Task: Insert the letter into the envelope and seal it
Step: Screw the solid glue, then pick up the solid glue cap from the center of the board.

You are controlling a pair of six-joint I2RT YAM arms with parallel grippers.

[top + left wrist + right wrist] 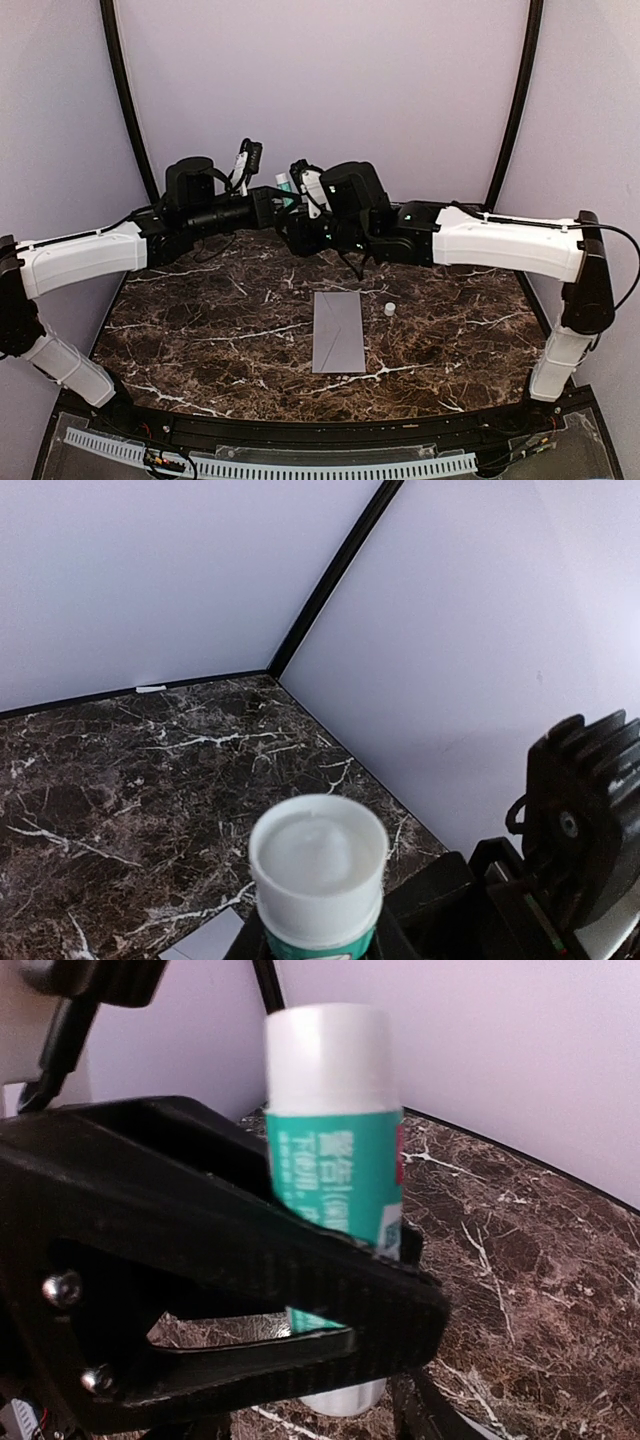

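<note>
Left claw is narrow and clamped on the glue stick, a teal label with a white end up; in the left wrist view that white end sits right at the bottom between its own jaws. Right claw is nose to nose with it at the same stick. Its jaws are opening, letting go of the stick. Both claws are up in the air over the far middle of the table. The envelope is below and toward the near side of both, well apart from them, a bit right of centre, so the right arm is probably slightly nearer. Its long axis runs near-to-far, almost square to the table edge. It looks flat, plain grey-lavender, face up, with a faint diagonal crease; flap state is not readable and no letter is visible. A small white piece lies just beside its far right corner, not touching.
</note>
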